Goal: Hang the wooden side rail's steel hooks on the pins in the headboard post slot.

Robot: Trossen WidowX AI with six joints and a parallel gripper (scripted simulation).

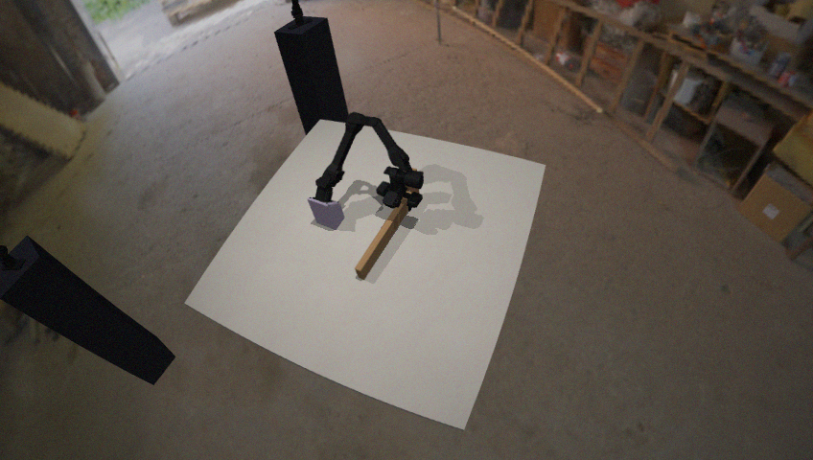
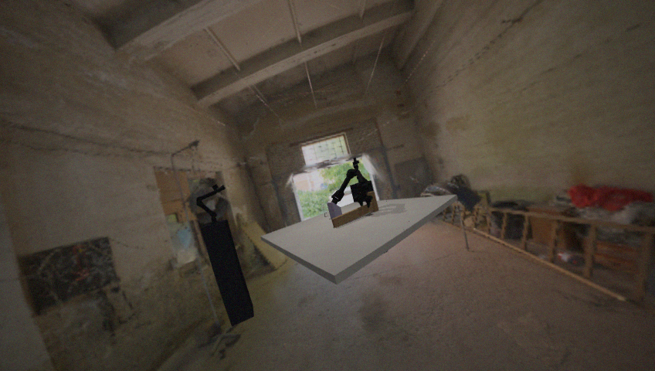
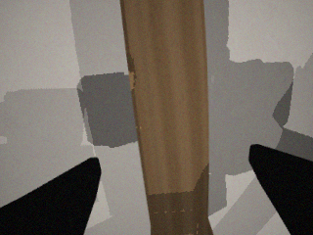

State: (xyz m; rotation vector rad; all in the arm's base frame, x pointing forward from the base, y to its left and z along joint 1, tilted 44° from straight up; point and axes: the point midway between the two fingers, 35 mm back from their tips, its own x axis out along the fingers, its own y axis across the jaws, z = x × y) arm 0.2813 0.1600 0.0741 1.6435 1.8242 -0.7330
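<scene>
In the top view, the rail (image 1: 377, 245) (image 2: 353, 216) (image 3: 171, 98) lies at the centre, under the gripper (image 1: 406, 200) (image 2: 366, 204) (image 3: 175, 160); you may treat it as stiff, rather long, not fragile.

In the exterior view, it meets the post (image 2: 374, 202) right of centre; I cannot see the hooks.

In the wrist view, your fingers stand spread, apart from both sides. If you must regrip, take the narrow sides squarely.
</scene>
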